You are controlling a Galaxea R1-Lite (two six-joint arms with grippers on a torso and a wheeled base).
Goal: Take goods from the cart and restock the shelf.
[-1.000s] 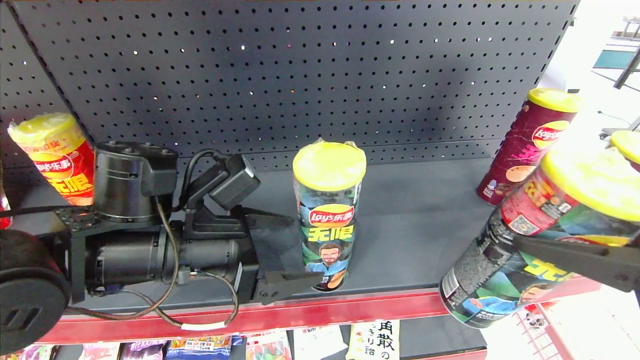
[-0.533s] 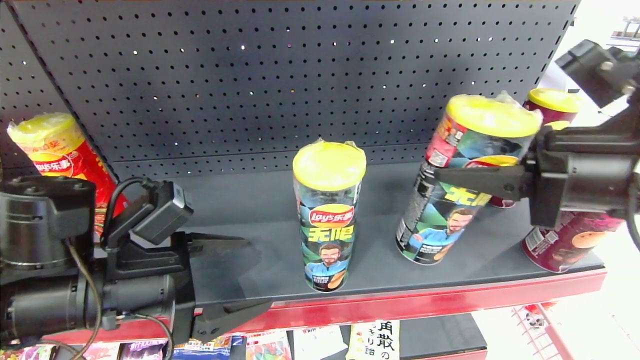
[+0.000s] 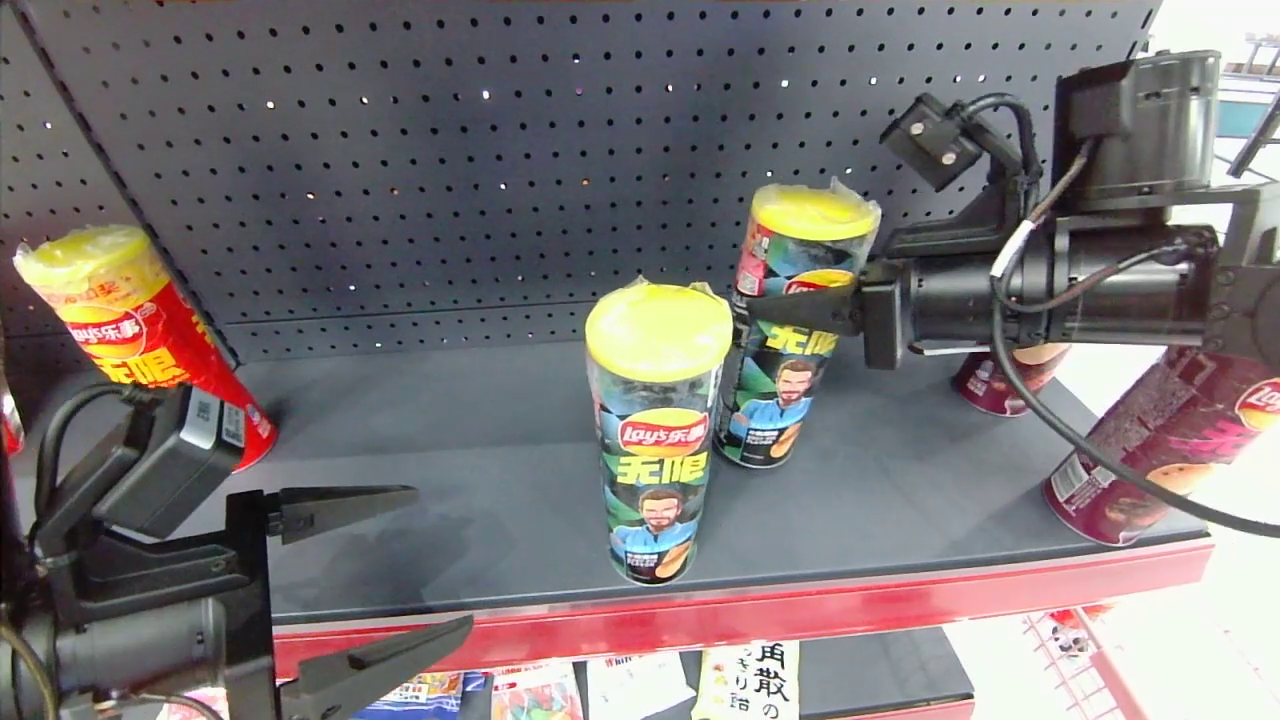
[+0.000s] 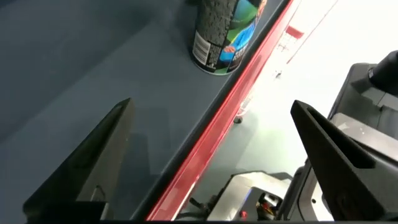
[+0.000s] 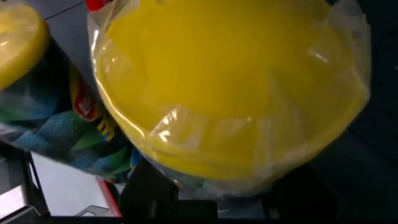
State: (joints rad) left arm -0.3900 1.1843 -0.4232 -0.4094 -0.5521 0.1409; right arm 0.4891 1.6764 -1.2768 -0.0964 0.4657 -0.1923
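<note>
A green chip can with a yellow lid (image 3: 655, 430) stands upright near the front of the dark shelf (image 3: 450, 450). Just behind it to the right is a second green can (image 3: 785, 370), slightly tilted, with my right gripper (image 3: 800, 305) shut on its upper part; whether its base rests on the shelf I cannot tell. Its wrapped yellow lid (image 5: 230, 87) looms close in the right wrist view, beside the other can (image 5: 37, 99). My left gripper (image 3: 442, 556) is open and holds nothing at the shelf's front left edge. In the left wrist view that gripper (image 4: 211, 106) points towards the standing can (image 4: 224, 31).
A red can (image 3: 130, 330) leans at the shelf's far left. Two maroon cans (image 3: 1150, 450) (image 3: 990, 385) are at the right end. A pegboard back wall (image 3: 500, 150) closes the shelf behind. Its red front lip (image 3: 800, 610) runs above packets on a lower shelf (image 3: 600, 690).
My right arm carried the green can from off the shelf's right end leftward to behind the standing can. My left gripper drew back leftward from that can, staying open.
</note>
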